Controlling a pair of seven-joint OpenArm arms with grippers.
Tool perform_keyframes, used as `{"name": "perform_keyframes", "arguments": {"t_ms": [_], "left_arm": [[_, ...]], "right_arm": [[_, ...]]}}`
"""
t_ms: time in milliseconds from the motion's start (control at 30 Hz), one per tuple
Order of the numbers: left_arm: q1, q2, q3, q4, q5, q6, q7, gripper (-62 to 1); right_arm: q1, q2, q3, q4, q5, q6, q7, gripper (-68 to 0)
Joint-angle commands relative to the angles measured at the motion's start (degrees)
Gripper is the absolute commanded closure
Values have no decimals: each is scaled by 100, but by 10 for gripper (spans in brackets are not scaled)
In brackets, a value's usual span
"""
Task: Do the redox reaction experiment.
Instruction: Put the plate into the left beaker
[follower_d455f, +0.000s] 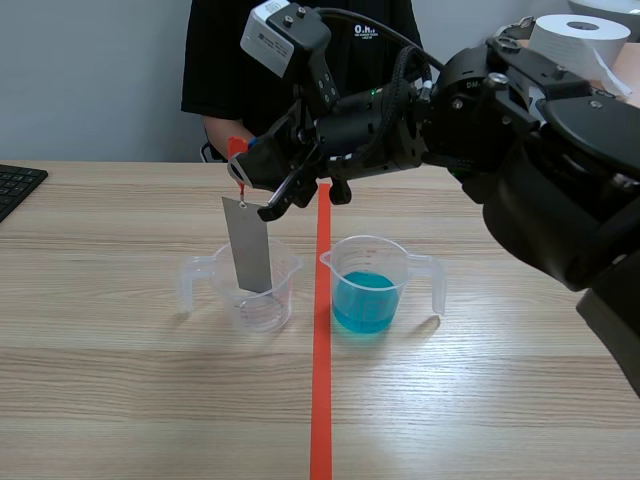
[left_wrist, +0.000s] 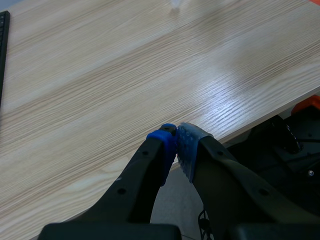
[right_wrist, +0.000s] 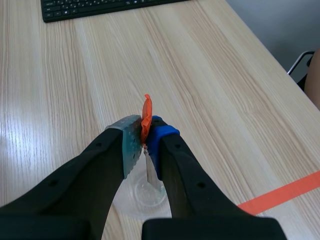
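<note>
The left gripper (left_wrist: 176, 145), pads pressed together on nothing, hangs over the table's (left_wrist: 100, 75) near edge, apparently well away from the blue cup (follower_d455f: 395, 265). Just left of the blue cup, across the tape line (follower_d455f: 321, 380), stands the empty cup (follower_d455f: 285, 295). The grey strip (follower_d455f: 250, 245) hangs upright with its lower end inside that empty cup. Its top hangs from an orange tab (right_wrist: 146, 117) pinched in the right gripper (right_wrist: 145, 131), above and left of the blue cup. The strip probably needs letting down, then releasing into the empty cup, and only the right arm is placed for that. A person (follower_d455f: 215, 60) sits beyond the blue cup.
</note>
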Motion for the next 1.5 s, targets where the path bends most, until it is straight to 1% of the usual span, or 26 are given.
{"name": "perform_keyframes", "arguments": {"t_ms": [0,133,333,500,533,600,667,767,833,933,1033,1100,1133,1367,1467], "left_arm": [[72,-15,-52,39,-74,4,-120,-45],[70,-15,-52,39,-74,4,-120,-44],[70,-17,-52,39,-74,4,-120,-44],[61,-17,-52,39,-74,4,-120,-44],[61,-17,-52,39,-74,4,-120,-44],[59,-17,-52,39,-74,4,-120,-44],[59,-17,-52,39,-74,4,-120,-44],[59,-17,-52,39,-74,4,-120,-44],[59,-17,-52,39,-74,4,-122,-45],[59,-17,-52,39,-74,4,-122,-45],[59,-17,-52,39,-74,4,-122,-45],[59,-17,-52,39,-74,4,-122,-45],[59,-17,-52,39,-74,4,-122,-45],[57,-20,-52,39,-74,4,-120,-45],[57,-17,-52,39,-74,4,-120,-45]], "right_arm": [[195,-66,31,7,-7,20,114,-15],[195,-138,26,-151,-254,20,245,-15],[195,-210,-26,-201,-527,20,249,-15],[197,-208,-39,-201,-542,24,245,-16],[212,-208,-39,-201,-542,76,245,-16],[229,-208,-39,-201,-562,85,223,-36],[245,-208,-39,-201,-564,85,216,-82],[258,-208,-61,-201,-595,85,177,-183],[282,-208,-129,-201,-649,85,160,-282],[367,-208,-350,-199,-643,85,129,-463],[439,-210,-577,-195,-479,85,138,-596],[450,-210,-678,-195,-284,85,138,-664],[446,-210,-719,-195,-127,85,140,-679],[444,-205,-857,-195,719,85,229,-679],[446,-205,-855,-192,931,85,225,-679]]}}
